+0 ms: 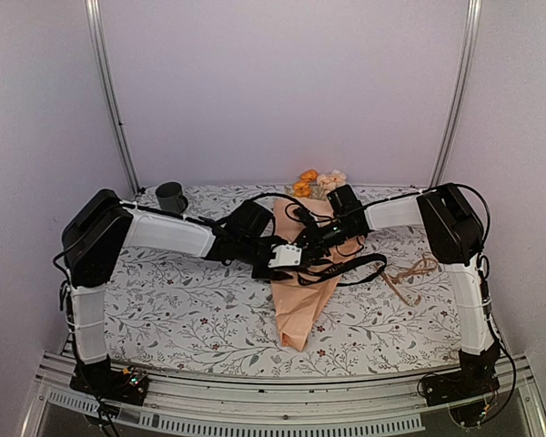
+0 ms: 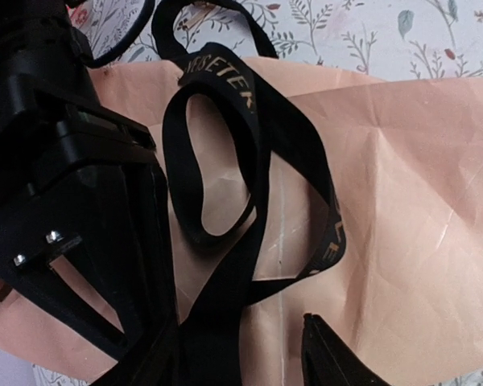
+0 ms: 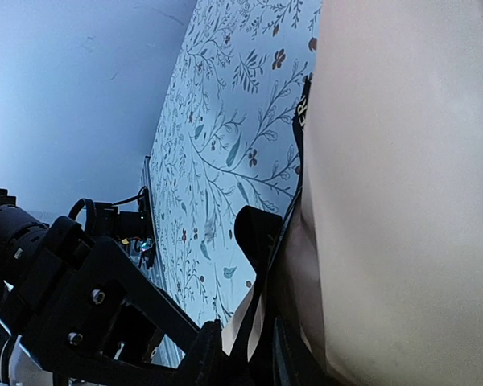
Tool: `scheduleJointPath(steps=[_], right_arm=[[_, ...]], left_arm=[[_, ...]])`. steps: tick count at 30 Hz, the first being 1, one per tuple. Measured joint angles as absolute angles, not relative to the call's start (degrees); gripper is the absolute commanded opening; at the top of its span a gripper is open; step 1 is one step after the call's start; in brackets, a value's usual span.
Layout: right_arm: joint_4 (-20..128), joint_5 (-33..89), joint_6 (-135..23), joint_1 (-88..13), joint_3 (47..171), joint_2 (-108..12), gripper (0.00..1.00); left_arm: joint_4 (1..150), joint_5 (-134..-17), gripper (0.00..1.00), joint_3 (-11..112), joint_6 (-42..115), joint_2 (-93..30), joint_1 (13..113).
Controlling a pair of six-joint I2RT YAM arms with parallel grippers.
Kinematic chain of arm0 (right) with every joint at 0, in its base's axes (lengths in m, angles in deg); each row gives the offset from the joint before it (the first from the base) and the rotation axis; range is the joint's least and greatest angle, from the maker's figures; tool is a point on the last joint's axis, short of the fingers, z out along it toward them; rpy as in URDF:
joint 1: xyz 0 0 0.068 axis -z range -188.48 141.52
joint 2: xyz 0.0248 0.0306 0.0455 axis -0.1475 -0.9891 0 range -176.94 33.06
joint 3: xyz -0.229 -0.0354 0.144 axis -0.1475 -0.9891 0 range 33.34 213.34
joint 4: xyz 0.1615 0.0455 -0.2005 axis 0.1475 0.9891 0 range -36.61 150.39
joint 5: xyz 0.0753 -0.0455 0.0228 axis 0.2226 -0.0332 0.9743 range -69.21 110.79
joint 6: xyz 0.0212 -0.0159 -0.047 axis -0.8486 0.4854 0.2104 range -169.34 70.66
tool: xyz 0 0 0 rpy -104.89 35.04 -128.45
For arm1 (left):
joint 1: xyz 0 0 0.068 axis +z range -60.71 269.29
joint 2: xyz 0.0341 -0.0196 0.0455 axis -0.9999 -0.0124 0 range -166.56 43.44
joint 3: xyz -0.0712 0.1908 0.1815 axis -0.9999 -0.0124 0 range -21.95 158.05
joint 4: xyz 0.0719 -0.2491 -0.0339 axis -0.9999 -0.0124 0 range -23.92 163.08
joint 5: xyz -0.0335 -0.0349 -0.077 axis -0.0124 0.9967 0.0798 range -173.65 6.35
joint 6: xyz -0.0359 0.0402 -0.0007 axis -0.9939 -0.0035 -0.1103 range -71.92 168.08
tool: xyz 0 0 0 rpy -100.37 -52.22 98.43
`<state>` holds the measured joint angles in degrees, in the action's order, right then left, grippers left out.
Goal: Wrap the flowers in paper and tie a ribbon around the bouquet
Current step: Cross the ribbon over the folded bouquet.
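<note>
Creased matte peach paper cones the bouquet, which lies mid-table with its blooms at the far end. A flat black ribbon loops over it, gold lettering partly readable as "ETER". Left gripper jaws stand apart astride the ribbon; right gripper jaws are narrow, pinching the ribbon.

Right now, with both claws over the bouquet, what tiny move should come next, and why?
Probably the left gripper should close on the ribbon strand lying between its open jaws. The ribbon sits in slack loops on the paper, and the right gripper seems to pinch another strand, so a second hold would allow tightening.
</note>
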<state>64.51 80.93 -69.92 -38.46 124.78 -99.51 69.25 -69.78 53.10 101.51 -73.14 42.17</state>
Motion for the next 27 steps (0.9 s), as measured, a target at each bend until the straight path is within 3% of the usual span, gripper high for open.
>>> scheduleJointPath(steps=[6, 10, 19, 27], right_arm=[[64.5, 80.9, -69.9, -38.5, 124.7, -99.4, 0.21], [64.5, 80.9, -69.9, -38.5, 124.4, -99.4, 0.21], [64.4, 80.9, -69.9, -38.4, 124.1, -99.4, 0.24], [64.2, 80.9, -69.9, -38.3, 123.6, -99.4, 0.24]], left_arm=[[71.5, -73.4, 0.34, 53.2, 102.1, -76.6, 41.1], [72.8, -75.8, 0.00, 53.8, 101.7, -78.8, 40.5], [73.6, -78.3, 0.00, 51.1, 98.0, -76.0, 40.1], [71.1, -74.2, 0.00, 42.5, 89.9, -57.4, 39.1]])
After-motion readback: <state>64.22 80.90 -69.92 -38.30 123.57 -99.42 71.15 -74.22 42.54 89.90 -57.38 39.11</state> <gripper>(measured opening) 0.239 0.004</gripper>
